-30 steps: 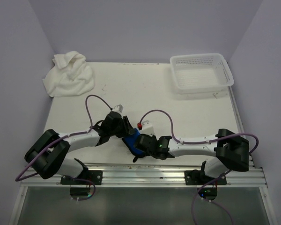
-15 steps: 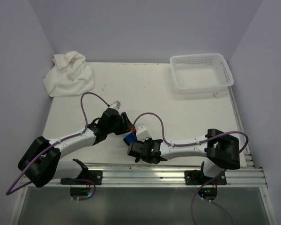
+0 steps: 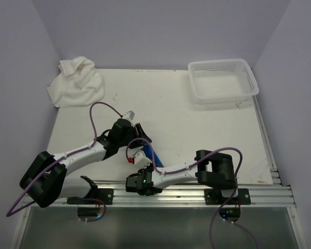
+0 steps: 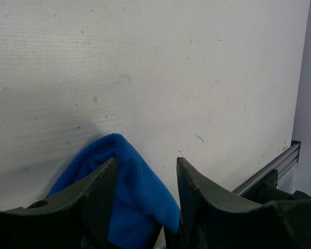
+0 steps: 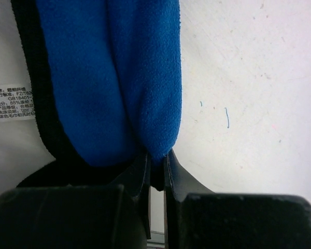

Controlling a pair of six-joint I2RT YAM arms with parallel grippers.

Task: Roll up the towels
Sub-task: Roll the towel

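The small blue towel [image 5: 114, 78] lies folded near the table's front edge, and only a sliver of this blue towel [image 3: 147, 153] shows from above between the two wrists. My right gripper [image 5: 156, 158] is shut on its lower edge. My left gripper [image 4: 145, 166] stands open over the same blue towel [image 4: 135, 197]. The cloth lies between its fingers against the left one, with a gap at the right fingertip. In the top view the left gripper [image 3: 140, 141] sits just behind the right gripper [image 3: 143, 166]. The large white towel [image 3: 76, 83] lies crumpled at the back left corner.
A white perforated basket [image 3: 246, 85] stands at the back right. The metal rail [image 3: 186, 189] runs along the near edge right beside my right wrist. Purple cables [image 3: 101, 111] loop above both arms. A white care label [image 5: 13, 102] shows left of the blue cloth.
My right arm has folded left and back toward the near rail, keeping hold of the blue towel. My left gripper has opened wider and shifted slightly toward the back.
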